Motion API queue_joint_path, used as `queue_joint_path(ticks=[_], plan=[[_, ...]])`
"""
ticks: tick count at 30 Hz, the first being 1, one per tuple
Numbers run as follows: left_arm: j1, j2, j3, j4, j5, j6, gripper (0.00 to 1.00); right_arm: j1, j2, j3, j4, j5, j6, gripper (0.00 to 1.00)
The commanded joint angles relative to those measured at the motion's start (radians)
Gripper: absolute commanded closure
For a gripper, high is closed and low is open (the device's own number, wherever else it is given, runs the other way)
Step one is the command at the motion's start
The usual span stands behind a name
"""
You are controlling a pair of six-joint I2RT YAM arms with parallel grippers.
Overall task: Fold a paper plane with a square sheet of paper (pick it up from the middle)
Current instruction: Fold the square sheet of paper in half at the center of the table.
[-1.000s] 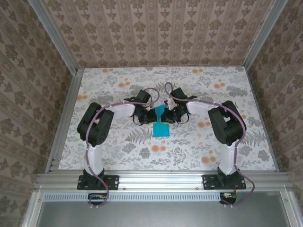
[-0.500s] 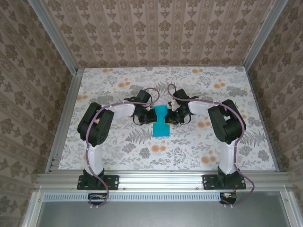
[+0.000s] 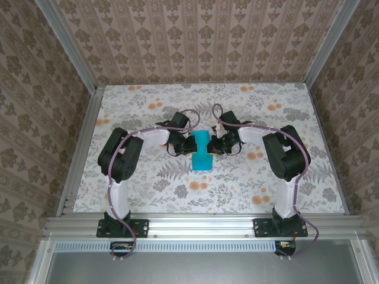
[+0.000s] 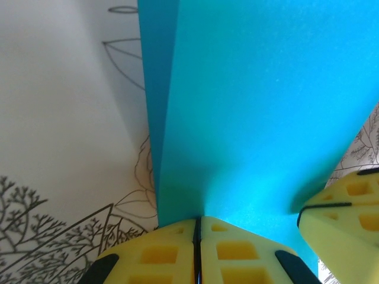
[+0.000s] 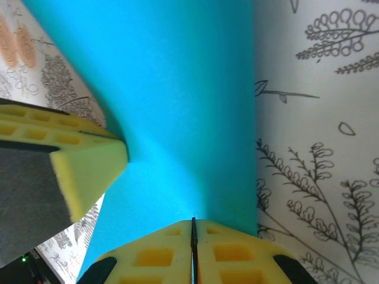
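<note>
– Status of the square sheet of paper (image 3: 202, 151)?
– Middle of the bench (image 3: 148, 183), well in from every edge. It is held down by both arms, lies on the surface, and is narrower at the far end. Left fingers (image 4: 231, 242) are shut and pressing on top near its left edge and right fingers (image 5: 231, 248) near its right edge.
– Step in hand?
– Probably pressing the centre crease, with the two sides already together. Early, no dart shape yet.
– How to do it well?
– Keep the left wrist still and slide the right one across the sheet with the edges matched. Press down firmly so the thin sheet can't slip, and don't pull outward or it may tear. Keep it on the bench while pressing the crease.
</note>
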Motion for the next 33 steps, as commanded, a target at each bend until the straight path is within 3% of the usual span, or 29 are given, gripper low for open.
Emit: queue_joint_path(ticks=[1, 11, 17, 22, 33], plan=[[-0.005, 0.118, -0.038, -0.093, -0.118, 0.003, 0.90, 0.010, -0.029, -0.042, 0.013, -0.046, 0.016, 0.90], [-0.007, 0.097, -0.075, -0.087, -0.136, -0.002, 0.90, 0.008, -0.032, -0.121, -0.016, 0.014, 0.001, 0.91], [-0.008, 0.091, -0.087, -0.072, -0.135, -0.003, 0.90, 0.022, -0.126, -0.141, 0.012, -0.050, 0.010, 0.90], [-0.009, 0.092, -0.087, -0.074, -0.138, -0.002, 0.90, 0.029, -0.118, -0.192, 0.032, -0.083, 0.023, 0.90], [-0.010, 0.091, -0.087, -0.074, -0.147, 0.002, 0.90, 0.040, -0.143, -0.258, 0.030, -0.073, 0.041, 0.91]])
